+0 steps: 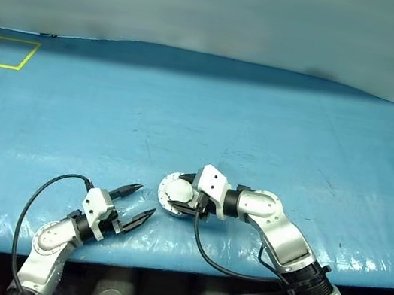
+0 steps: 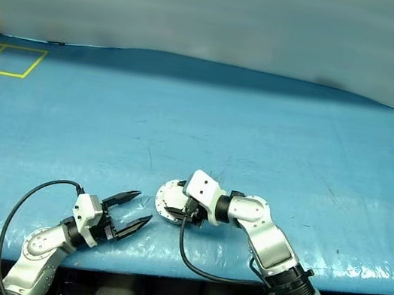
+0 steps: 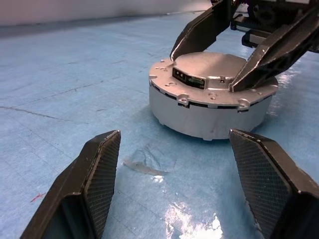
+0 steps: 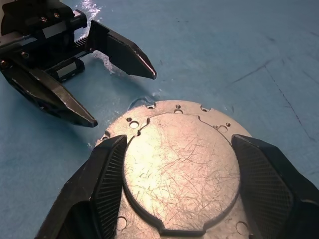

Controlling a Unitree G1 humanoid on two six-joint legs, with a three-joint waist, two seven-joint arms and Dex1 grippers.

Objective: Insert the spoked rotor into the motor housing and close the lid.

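Straddling the closed lid [image 4: 180, 172] atop the motor housing [image 3: 209, 112] at lower centre of the blue counter [image 1: 263, 121], our right pincer [image 1: 182, 198] stands wide; our left pincer [image 1: 138, 203] gapes empty beside. We judge the puck heavy, rigid, slick: grip its rim.

Silver-and-white jointed arms, black looping cables, black tapered jaws (cross-hatched inner pads), small screws

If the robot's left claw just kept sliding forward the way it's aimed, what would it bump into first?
Most likely the round silver-grey metal motor housing with its lid closed, lying straight ahead of the open left gripper on the blue table cover. The right gripper straddles it from above.
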